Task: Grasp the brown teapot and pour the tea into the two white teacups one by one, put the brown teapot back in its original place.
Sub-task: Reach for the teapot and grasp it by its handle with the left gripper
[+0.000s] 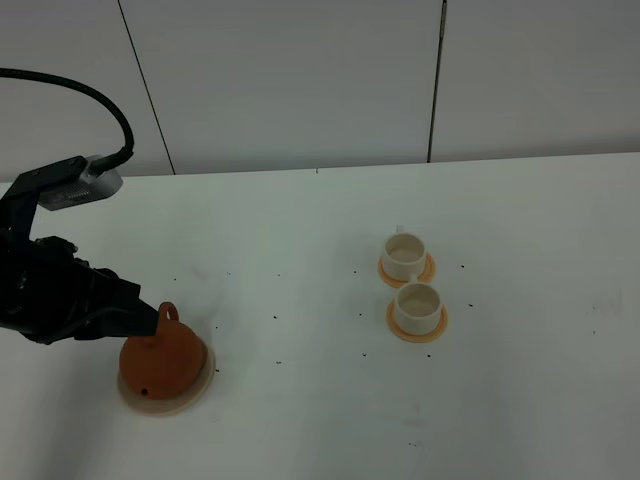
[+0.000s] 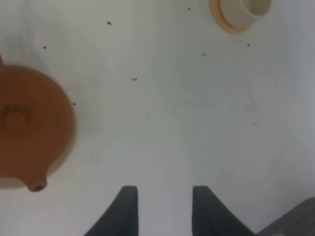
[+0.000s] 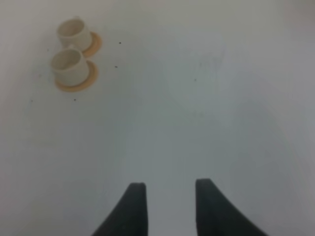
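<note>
1. The brown teapot (image 1: 163,358) sits on the pale coaster (image 1: 190,402), toward the desk's (image 1: 300,420) near left corner.
2. The left claw (image 2: 164,191) is spread with nothing between its fingers. It is beside the teapot, but clear of it and its handle.
3. The rear teacup (image 1: 404,254) and front teacup (image 1: 418,303) each stand on an orange saucer (image 1: 437,326), right of the desk's middle and well apart from the teapot.
4. The right claw (image 3: 170,186) is spread over bare desk, pinching nothing.

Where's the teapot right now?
In the high view, the teapot sits on its beige coaster at the front left of the table, just beside the left gripper; the two cups stand far to its right.
</note>
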Robot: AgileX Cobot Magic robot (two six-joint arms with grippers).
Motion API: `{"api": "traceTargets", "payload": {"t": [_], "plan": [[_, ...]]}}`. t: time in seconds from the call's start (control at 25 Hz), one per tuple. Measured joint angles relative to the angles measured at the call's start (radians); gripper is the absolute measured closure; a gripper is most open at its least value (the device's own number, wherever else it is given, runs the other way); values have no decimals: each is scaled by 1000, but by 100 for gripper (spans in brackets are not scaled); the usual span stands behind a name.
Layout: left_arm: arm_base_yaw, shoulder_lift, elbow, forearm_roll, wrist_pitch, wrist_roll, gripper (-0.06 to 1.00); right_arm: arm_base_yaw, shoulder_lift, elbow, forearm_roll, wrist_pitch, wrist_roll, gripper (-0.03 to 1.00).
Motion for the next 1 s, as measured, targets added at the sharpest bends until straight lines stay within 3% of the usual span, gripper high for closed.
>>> {"api": "traceTargets", "payload": {"t": [0.36, 0.6, 0.76, 1.0], "plan": [[0, 0, -10, 1, 36, -2, 61, 0, 0, 0, 27, 0, 0, 73], [0, -1, -103, 19, 93, -55, 61, 0, 0, 0, 27, 0, 0, 73], [-17, -1, -177, 142, 99, -201, 61, 0, 0, 0, 27, 0, 0, 73], [-132, 45, -267, 390, 113, -449, 61, 0, 0, 0, 28, 0, 0, 73]]}}
